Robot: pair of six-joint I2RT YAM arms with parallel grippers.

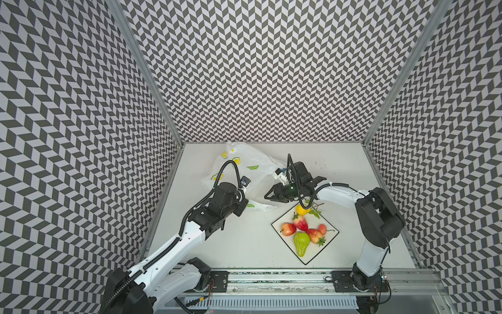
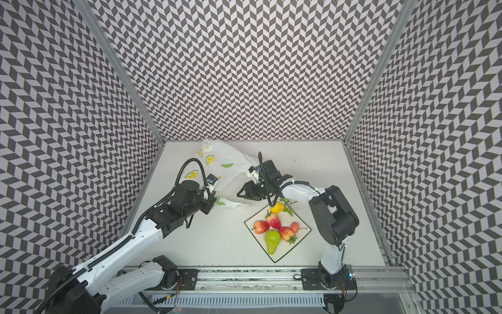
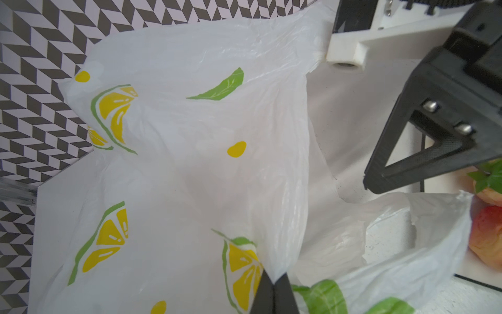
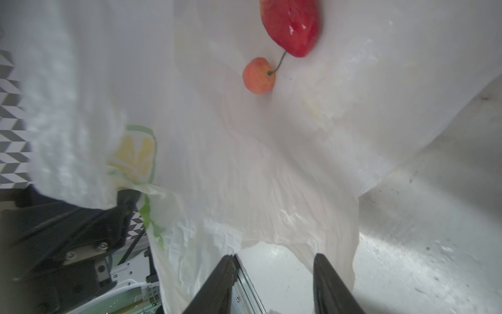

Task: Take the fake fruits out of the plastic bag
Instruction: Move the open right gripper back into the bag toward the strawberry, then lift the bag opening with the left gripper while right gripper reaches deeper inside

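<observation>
Nearest, a metal rail (image 1: 271, 280) carries the left arm (image 1: 173, 244) and right arm (image 1: 377, 214), both reaching to a lemon-print plastic bag (image 1: 252, 160) near a filled plate (image 1: 288, 241).

In both top views the bag lies crumpled at the back of the white table (image 1: 231, 244), left of centre. The square black-rimmed plate, nearer and to the right, holds a lemon (image 1: 302, 210), two strawberries (image 1: 300, 222), an apple (image 1: 288, 229), a pear (image 1: 301, 243) and a cherry (image 1: 322, 229). Left wrist view: the left gripper (image 3: 274, 281) is clamped on a fold of the bag. Right wrist view: the right gripper (image 4: 275, 257) stands parted and empty at the bag's edge; beyond it, a red strawberry (image 4: 290, 24) and a small cherry (image 4: 258, 76) lie on the bag's film.
</observation>
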